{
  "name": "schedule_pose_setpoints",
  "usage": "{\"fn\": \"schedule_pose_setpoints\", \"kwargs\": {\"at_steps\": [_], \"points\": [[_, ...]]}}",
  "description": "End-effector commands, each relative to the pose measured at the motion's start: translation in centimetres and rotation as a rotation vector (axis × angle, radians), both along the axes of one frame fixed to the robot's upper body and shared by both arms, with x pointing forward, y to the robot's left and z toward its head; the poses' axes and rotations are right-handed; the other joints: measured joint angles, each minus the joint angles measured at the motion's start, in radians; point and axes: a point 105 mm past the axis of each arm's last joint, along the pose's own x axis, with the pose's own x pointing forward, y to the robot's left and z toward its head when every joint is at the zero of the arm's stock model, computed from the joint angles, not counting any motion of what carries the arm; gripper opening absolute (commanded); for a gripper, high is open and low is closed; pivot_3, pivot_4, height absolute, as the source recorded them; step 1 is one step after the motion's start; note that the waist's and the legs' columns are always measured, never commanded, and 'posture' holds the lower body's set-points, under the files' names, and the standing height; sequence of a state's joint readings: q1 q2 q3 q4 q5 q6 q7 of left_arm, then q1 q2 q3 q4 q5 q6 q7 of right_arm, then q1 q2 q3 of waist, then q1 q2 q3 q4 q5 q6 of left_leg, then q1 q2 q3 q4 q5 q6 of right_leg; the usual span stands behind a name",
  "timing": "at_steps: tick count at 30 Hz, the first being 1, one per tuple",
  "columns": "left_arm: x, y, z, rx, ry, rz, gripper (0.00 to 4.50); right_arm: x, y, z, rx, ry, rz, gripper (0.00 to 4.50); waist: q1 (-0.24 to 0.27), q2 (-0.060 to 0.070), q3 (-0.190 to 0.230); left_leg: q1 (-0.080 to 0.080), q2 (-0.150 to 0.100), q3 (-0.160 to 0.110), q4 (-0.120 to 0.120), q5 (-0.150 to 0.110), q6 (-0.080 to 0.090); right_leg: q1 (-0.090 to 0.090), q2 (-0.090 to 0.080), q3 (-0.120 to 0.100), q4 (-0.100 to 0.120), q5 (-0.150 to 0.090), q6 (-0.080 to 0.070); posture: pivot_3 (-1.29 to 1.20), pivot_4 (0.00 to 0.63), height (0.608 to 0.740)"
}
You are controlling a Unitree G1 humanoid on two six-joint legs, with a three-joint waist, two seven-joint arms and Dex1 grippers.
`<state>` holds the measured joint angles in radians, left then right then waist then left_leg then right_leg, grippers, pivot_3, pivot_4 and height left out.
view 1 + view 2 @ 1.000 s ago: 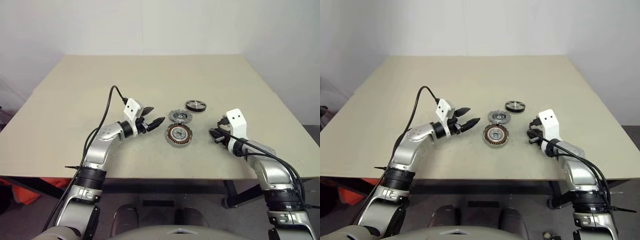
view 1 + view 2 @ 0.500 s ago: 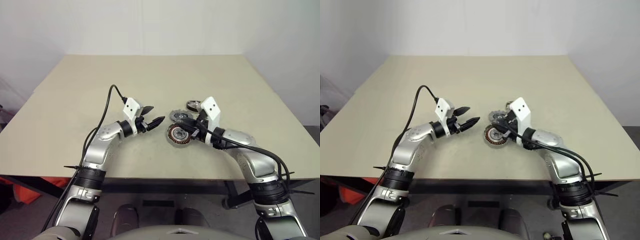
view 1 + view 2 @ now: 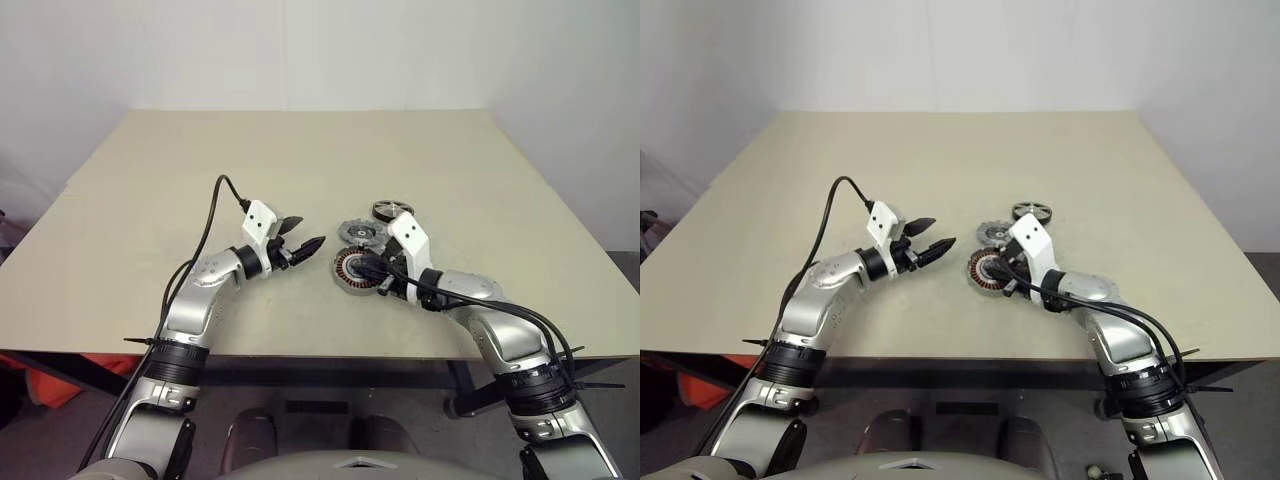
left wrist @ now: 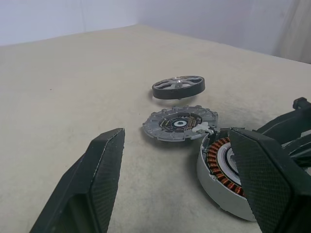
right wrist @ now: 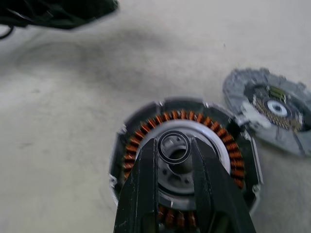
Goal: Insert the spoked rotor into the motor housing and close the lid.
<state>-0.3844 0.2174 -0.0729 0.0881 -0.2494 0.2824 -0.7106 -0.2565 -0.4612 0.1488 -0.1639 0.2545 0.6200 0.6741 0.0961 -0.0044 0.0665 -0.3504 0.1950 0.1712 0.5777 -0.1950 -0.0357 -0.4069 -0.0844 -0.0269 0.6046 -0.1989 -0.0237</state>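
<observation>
Since the earlier frame, the right gripper (image 5: 181, 150) has been swung inward over the motor housing (image 3: 356, 270) on the table (image 3: 150, 200), fingers nearly closed around a small ring; the left gripper (image 3: 303, 240) is held wide apart beside it

The motor housing (image 4: 228, 172), ringed with copper windings, lies flat on the worktop (image 3: 150, 200). The grey ribbed lid (image 4: 180, 123) lies touching it, and the dark-rimmed spoked rotor (image 4: 178, 87) sits just beyond.
</observation>
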Motion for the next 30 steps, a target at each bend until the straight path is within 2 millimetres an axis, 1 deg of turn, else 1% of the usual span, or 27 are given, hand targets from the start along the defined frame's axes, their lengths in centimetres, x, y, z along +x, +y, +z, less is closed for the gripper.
{"fn": "schedule_pose_setpoints", "kwargs": {"at_steps": [1, 7, 25, 30], "points": [[-0.1, 0.0, 1.5, -0.009, -0.057, -0.003, 3.59, 0.4, -0.3, 0.9, 0.007, -0.038, -0.009, 0.64, 0.0, 0.0, 0.0, 0.0, 0.0, 0.0, 0.0, 0.0, 0.0, 0.0, 0.0, 0.0, 0.0, 0.0, 0.0, 0.0, 0.0, 0.74], [-0.1, 0.0, 1.5, -0.007, -0.054, -0.006, 3.59, 0.2, -0.6, 0.5, -0.001, -0.027, -0.012, 0.64, 0.0, 0.0, 0.0, 0.0, 0.0, 0.0, 0.0, 0.0, 0.0, 0.0, 0.0, 0.0, 0.0, 0.0, 0.0, 0.0, 0.0, 0.74], [-1.0, -0.1, 1.1, 0.002, -0.025, -0.047, 3.59, 0.6, 0.3, 0.7, 0.005, -0.03, 0.018, 0.64, 0.0, 0.0, 0.0, 0.0, 0.0, 0.0, 0.0, 0.0, 0.0, 0.0, 0.0, 0.0, 0.0, 0.0, -0.001, 0.0, 0.0, 0.74], [-1.6, 0.0, 0.5, 0.036, -0.007, -0.083, 3.59, 0.8, 0.4, 0.5, 0.003, -0.026, 0.016, 0.64, -0.001, 0.0, 0.0, 0.0, 0.0, 0.0, 0.0, 0.0, 0.0, 0.0, 0.0, 0.0, 0.0, 0.0, 0.0, 0.0, 0.0, 0.74]]}}
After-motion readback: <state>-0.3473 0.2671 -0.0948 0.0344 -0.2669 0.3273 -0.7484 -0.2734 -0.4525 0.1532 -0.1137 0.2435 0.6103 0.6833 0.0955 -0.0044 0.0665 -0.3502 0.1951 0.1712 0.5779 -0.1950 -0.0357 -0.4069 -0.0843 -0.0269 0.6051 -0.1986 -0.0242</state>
